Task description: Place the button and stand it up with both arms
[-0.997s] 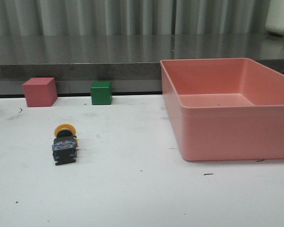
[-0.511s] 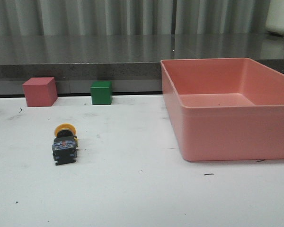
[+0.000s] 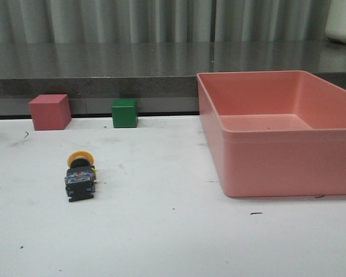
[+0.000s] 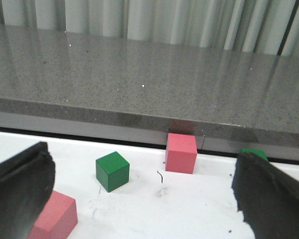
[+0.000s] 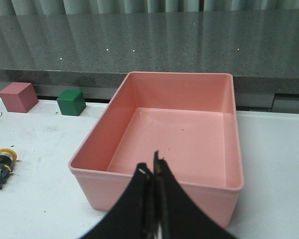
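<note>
Looking from your left, you have a matte red cube [image 3: 49, 112] at the far edge of the white bench [image 3: 161, 231], against the dark speckled stone ledge [image 3: 104, 60]. Just right of it, apart from it, sits a smaller green cube [image 3: 124, 113].

Nearer to you and between those two cubes in line, the button [image 3: 80, 177] lies on its side on the bench. Its round yellow cap points away toward the ledge and its dark blocky base, with small blue and red bits on top, faces you. Nothing touches it. Any marking on it is too small to read.

Further right stands the pink bin [image 3: 277, 167], a smooth rectangular plastic tub with a rolled rim and rounded corners. You can see its floor in the right wrist view, and it holds nothing but a tiny dark speck.

Your left gripper [image 4: 139, 194] is spread wide, its rough black fingers [image 4: 17, 184] at either side of the left wrist view, with cubes on the bench beyond them. Your right gripper [image 5: 153, 172] has its fingers pressed together on nothing, held short of the near wall of the bin.
</note>
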You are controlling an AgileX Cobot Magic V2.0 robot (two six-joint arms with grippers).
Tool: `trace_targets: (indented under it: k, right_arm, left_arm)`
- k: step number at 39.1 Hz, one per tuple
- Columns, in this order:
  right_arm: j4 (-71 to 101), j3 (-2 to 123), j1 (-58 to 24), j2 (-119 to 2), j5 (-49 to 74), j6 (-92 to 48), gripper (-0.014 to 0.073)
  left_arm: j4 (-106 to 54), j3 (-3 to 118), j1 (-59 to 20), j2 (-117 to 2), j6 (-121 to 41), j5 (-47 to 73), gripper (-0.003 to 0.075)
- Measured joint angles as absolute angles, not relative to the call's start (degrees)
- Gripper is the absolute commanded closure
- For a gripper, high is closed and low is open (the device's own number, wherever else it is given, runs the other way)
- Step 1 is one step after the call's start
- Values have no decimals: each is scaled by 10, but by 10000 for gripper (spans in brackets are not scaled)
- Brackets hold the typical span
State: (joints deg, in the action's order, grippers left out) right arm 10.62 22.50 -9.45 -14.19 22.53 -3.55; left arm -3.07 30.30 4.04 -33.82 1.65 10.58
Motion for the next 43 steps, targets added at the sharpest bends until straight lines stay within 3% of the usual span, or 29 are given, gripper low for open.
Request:
trace_targets:
  k: [9,22,43]
  right_arm:
    - [106,225,-95,-142,225,-36,662]
    - [106,225,-95,-142,225,-36,662]
    - [106,225,-95,-142,225,-36,662]
  left_arm:
    - [-54,355,13,-439,17,168,29]
    - [-57,450,-87,-620,17,268,29]
    - [-76,666,-190,-902,20,481,29]
